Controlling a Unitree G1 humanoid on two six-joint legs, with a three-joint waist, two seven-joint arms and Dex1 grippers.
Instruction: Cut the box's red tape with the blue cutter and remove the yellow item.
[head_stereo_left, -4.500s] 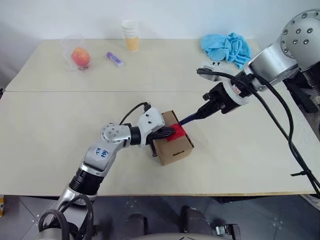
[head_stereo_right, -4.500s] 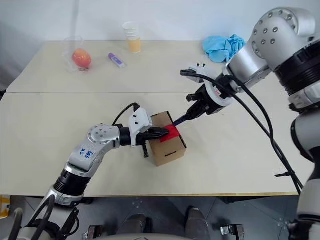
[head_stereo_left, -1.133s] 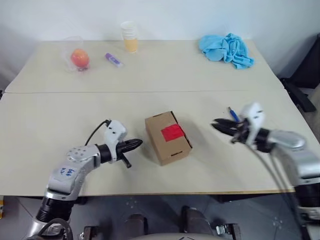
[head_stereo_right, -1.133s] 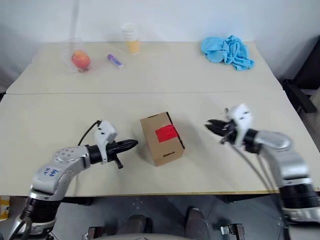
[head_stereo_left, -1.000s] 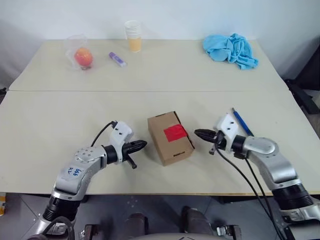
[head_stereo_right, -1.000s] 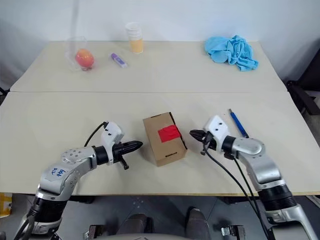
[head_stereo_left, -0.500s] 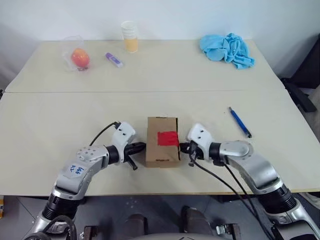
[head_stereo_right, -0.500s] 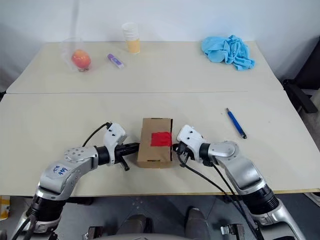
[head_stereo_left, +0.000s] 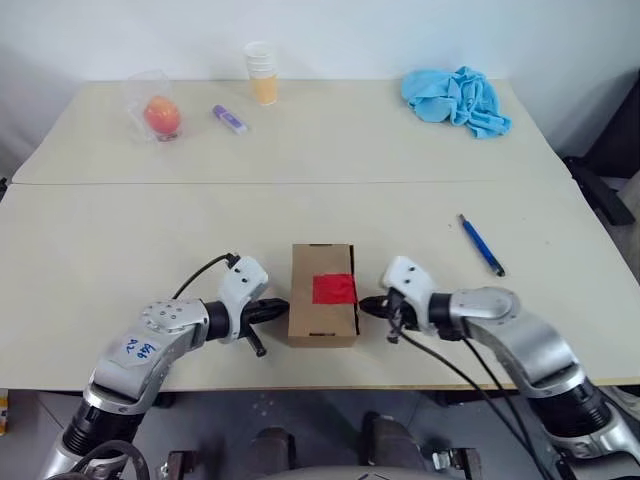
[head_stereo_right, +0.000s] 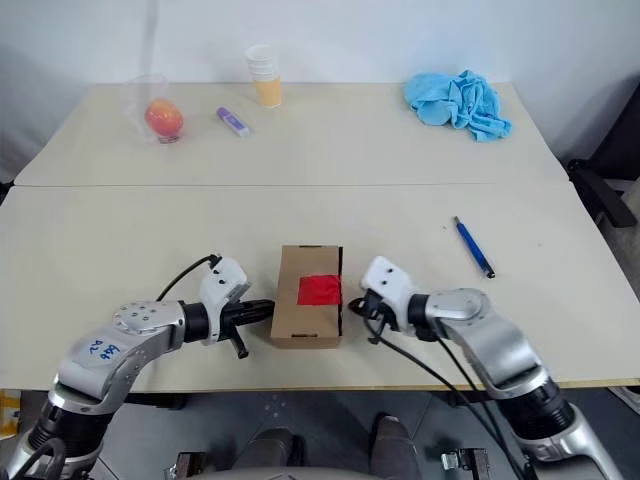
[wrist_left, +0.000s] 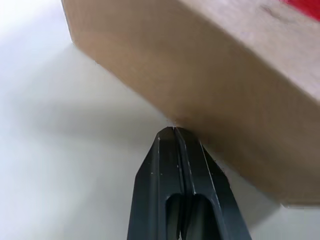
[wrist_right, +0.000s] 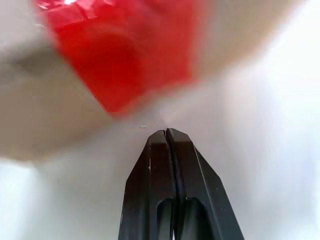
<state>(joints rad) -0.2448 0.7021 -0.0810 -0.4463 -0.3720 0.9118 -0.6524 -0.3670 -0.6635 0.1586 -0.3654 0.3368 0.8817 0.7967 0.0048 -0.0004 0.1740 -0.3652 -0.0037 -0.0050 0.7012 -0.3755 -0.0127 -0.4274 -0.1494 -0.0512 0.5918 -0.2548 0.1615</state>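
The brown box (head_stereo_left: 323, 318) lies near the table's front edge, with the red tape (head_stereo_left: 334, 290) on its top face. My left gripper (head_stereo_left: 280, 308) is shut, its tips (wrist_left: 172, 131) pressed against the box's left side. On the opposite side, my right gripper (head_stereo_left: 368, 305) is also shut, its tips (wrist_right: 166, 132) close to the box wall just below the tape (wrist_right: 125, 55). Neither holds anything. The blue cutter (head_stereo_left: 481, 244) lies loose on the table to the right of the box, beyond my right arm. The yellow item is hidden.
At the far left stand an orange-red fruit in clear plastic (head_stereo_left: 160, 115), a short purple stick (head_stereo_left: 229, 119) and stacked paper cups (head_stereo_left: 263, 72). A blue cloth (head_stereo_left: 457, 95) lies far right. The table's front edge runs just below the box.
My right gripper has come in from the right to the box's side. Between both shut grippers, the box has turned square and slid a little toward the front edge.
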